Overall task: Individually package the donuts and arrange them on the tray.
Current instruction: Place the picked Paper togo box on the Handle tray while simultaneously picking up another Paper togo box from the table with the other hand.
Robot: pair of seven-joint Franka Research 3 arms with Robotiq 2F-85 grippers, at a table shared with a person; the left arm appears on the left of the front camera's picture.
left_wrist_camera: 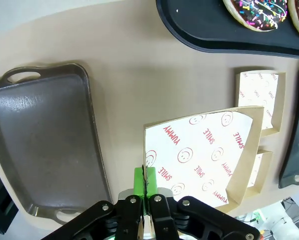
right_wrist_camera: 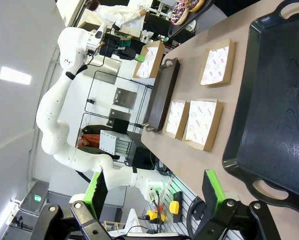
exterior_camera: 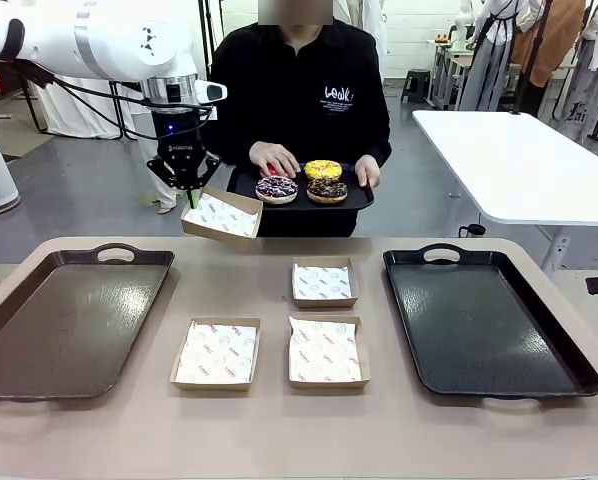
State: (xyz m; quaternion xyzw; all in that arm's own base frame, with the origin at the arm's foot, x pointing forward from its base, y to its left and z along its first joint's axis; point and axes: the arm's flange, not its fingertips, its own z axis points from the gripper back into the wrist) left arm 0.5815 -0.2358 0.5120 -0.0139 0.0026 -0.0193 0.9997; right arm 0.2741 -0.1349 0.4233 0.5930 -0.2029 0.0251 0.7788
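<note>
Across the table a person holds up a small black tray (exterior_camera: 359,200) with donuts on it: a yellow one (exterior_camera: 323,169), a dark purple one (exterior_camera: 276,189) and a chocolate one (exterior_camera: 327,189). A bit of red icing (exterior_camera: 270,171) shows under the person's hand (exterior_camera: 274,157). My left gripper (exterior_camera: 189,192) is shut on the rim of a paper-lined cardboard box (exterior_camera: 222,215) and holds it in the air beside that tray. In the left wrist view the gripper (left_wrist_camera: 146,187) pinches the box (left_wrist_camera: 204,155) at its lower left corner. My right gripper (right_wrist_camera: 154,192) is open and holds nothing.
Three more lined boxes (exterior_camera: 324,283) (exterior_camera: 216,353) (exterior_camera: 325,351) lie mid-table. A brown tray (exterior_camera: 69,320) sits at the left and a large black tray (exterior_camera: 484,320) at the right, close under my right gripper (right_wrist_camera: 274,110).
</note>
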